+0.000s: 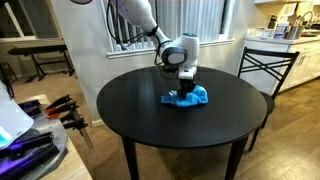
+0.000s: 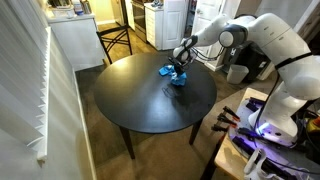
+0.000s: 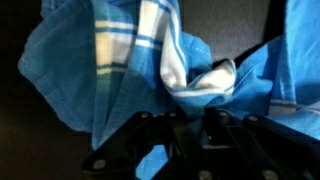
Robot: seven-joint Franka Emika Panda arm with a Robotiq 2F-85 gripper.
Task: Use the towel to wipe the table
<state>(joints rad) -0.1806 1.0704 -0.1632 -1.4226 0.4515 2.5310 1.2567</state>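
Note:
A blue towel with white stripes (image 1: pixel 190 97) lies bunched on the round black table (image 1: pixel 150 105). It also shows in an exterior view (image 2: pixel 174 74) and fills the wrist view (image 3: pixel 120 60). My gripper (image 1: pixel 183 88) comes straight down onto the towel and is shut on a fold of it (image 3: pixel 190 108). In an exterior view the gripper (image 2: pixel 179 70) presses the towel against the tabletop (image 2: pixel 140 100), toward the table's far side. The fingertips are buried in cloth.
A black chair (image 1: pixel 262 65) stands close behind the table; it shows again in an exterior view (image 2: pixel 115 42). Kitchen counters (image 1: pixel 290 45) lie beyond. A rack with tools and a purple light (image 1: pixel 30 130) stands beside the table. A window wall (image 2: pixel 30 90) runs along one side.

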